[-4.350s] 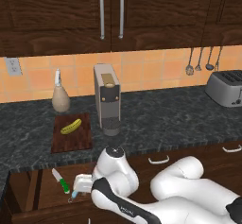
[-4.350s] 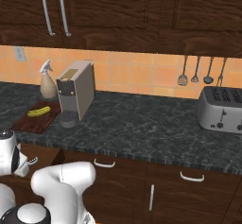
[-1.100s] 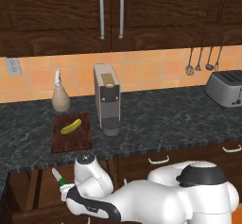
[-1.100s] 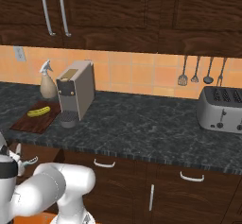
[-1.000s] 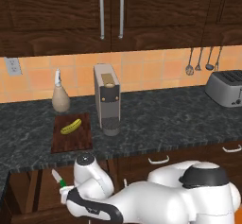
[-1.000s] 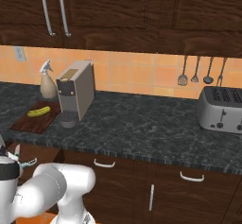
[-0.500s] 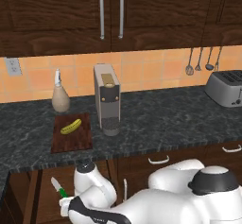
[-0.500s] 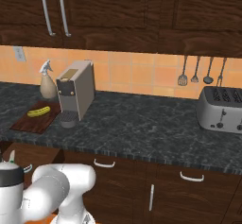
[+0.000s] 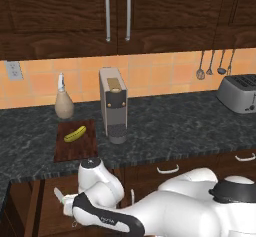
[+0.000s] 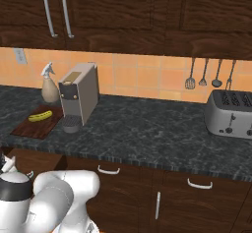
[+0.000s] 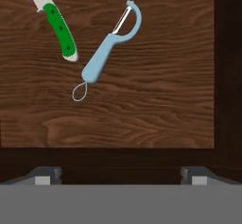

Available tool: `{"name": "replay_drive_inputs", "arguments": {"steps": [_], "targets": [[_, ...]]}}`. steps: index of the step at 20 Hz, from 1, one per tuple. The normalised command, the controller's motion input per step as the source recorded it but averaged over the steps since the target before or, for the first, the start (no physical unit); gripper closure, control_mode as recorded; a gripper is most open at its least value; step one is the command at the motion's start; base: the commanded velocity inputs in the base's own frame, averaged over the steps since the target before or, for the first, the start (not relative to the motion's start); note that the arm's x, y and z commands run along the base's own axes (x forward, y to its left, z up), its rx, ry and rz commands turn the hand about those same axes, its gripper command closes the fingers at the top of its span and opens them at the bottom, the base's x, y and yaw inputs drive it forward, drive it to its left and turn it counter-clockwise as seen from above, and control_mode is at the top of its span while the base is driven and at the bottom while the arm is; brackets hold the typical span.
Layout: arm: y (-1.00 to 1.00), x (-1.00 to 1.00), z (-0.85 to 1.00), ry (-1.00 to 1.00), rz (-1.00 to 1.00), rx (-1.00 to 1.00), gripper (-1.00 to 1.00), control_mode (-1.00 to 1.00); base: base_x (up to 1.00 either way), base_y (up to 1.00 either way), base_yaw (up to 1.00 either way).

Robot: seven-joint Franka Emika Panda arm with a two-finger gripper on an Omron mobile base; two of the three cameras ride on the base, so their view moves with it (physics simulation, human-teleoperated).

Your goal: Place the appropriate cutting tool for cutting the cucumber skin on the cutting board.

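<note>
Hand view looks straight down into an open wooden drawer (image 11: 142, 119): at about ten o'clock lies a green-handled knife (image 11: 60, 29), its white blade running off toward eleven, and just right of it, apart from it, the light blue peeler (image 11: 109, 48) lies slanted, its head up at one o'clock and its wire loop down at seven. The gripper (image 11: 120, 176) sits at six o'clock with its two dark tips spread wide, holding nothing. Left base view shows, at nine o'clock on the dark counter (image 9: 170, 126), the reddish-brown cutting board (image 9: 75, 143) with the cucumber (image 9: 75, 134) on it, a spray bottle (image 9: 63, 103) behind at ten o'clock, a coffee machine (image 9: 113, 103) just right of the board, and a toaster (image 9: 239, 93) far at three.
</note>
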Motion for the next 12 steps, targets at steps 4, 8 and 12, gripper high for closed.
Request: {"name": "replay_drive_inputs", "arguments": {"steps": [4, 8, 12], "targets": [[0.01, 0.22, -0.08, 0.00, 0.00, 0.00, -1.00, -1.00, 0.00, 0.00, 0.00], [0.06, 0.49, -0.11, 0.00, 0.00, 0.00, -1.00, -1.00, 0.00, 0.00, 0.00], [0.15, 0.42, -0.15, 0.00, -0.05, 0.00, -1.00, -1.00, 0.00, 0.00, 0.00]]}}
